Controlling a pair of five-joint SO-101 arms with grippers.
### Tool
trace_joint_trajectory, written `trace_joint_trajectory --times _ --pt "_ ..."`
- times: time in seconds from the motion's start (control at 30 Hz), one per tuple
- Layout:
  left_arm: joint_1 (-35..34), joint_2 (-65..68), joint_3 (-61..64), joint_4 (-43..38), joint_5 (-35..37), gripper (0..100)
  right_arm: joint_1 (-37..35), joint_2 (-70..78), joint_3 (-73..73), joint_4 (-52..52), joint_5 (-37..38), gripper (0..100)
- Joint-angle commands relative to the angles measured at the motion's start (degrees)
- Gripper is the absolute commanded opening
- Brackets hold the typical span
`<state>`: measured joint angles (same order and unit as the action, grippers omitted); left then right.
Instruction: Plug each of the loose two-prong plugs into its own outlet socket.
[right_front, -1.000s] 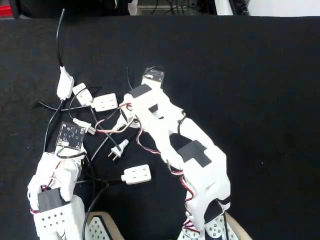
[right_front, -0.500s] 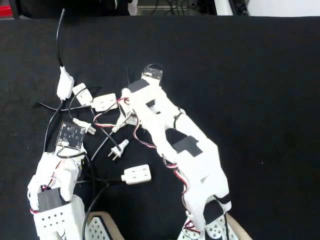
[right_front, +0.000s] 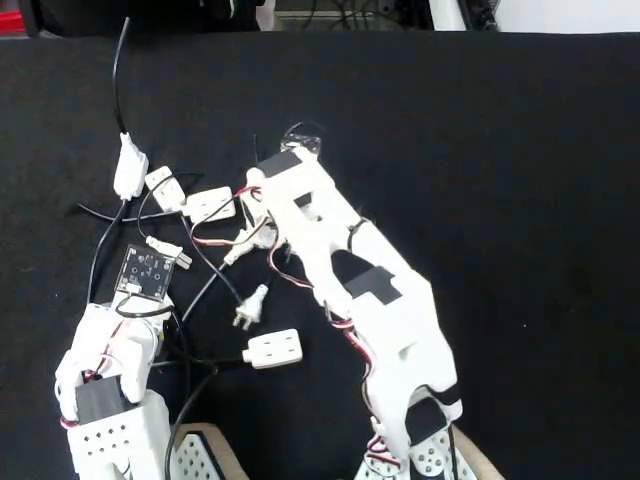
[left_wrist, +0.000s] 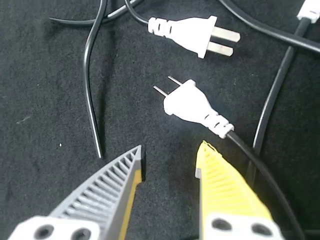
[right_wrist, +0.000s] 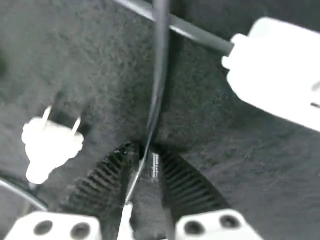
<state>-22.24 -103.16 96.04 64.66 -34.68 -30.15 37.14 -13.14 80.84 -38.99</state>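
In the left wrist view my left gripper (left_wrist: 167, 155) stands open over the black cloth. Just beyond its fingertips lies a white flat-blade plug (left_wrist: 192, 104), and farther off another. My right gripper (right_wrist: 148, 148) is shut on a thin black cable (right_wrist: 159, 75); a white two-prong plug (right_wrist: 49, 142) lies beside it and a white socket block (right_wrist: 280, 75) lies ahead. From above, the right arm (right_front: 330, 250) covers its gripper. A white plug (right_front: 250, 306) lies near a white outlet socket (right_front: 273, 348), and another socket (right_front: 210, 203) sits farther back.
A white adapter (right_front: 130, 168) and a small socket (right_front: 160, 185) lie at the back left among tangled black cables (right_front: 100, 245). A further small plug (right_front: 168, 251) rests beside the left arm's wrist board (right_front: 140, 272). Open black cloth (right_front: 520, 180) spreads to the right.
The right arm has shifted left and back. The white plug in the middle slid a little toward the near socket and turned, its black cable dragged along. The left arm has kept still.
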Motion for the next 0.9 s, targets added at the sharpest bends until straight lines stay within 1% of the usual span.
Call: trace_joint_trajectory --times 0.0,0.13,0.23,0.33,0.43,0.53,0.63,0.7,0.8,0.87 --pt "-0.48 -0.18 0.66 -0.53 -0.62 18 3.96 -5.41 1.01 0.18 6.24 1.1" --pt "-0.48 -0.18 0.66 -0.53 -0.70 18 9.93 -9.98 2.24 0.18 10.37 1.1" --pt "-0.48 -0.18 0.66 -0.53 -0.70 18 13.01 -13.85 2.86 0.18 14.77 1.1" --pt "-0.40 -0.18 0.66 -0.53 -0.70 18 15.47 -17.45 2.07 0.35 21.01 1.1" --pt "-0.40 -0.18 0.75 -0.53 -0.79 18 17.67 -19.65 -1.19 5.27 26.73 1.1" --pt "-0.40 -0.18 0.75 -0.62 -0.79 18 19.43 -19.74 -8.40 12.92 31.47 1.1" --pt "0.66 -0.18 0.75 -0.53 -0.79 18 19.60 -18.77 -15.69 20.04 37.19 1.1" --pt "1.10 -0.18 0.75 -0.53 -0.88 18 19.08 -17.27 -17.45 19.96 39.38 1.1" --pt "1.01 -0.18 0.75 -0.53 -0.88 18 15.47 -11.91 -17.27 19.60 42.46 1.1" --pt "1.01 -0.18 0.75 -0.53 -0.88 18 12.66 -7.52 -18.07 19.43 43.25 1.2"
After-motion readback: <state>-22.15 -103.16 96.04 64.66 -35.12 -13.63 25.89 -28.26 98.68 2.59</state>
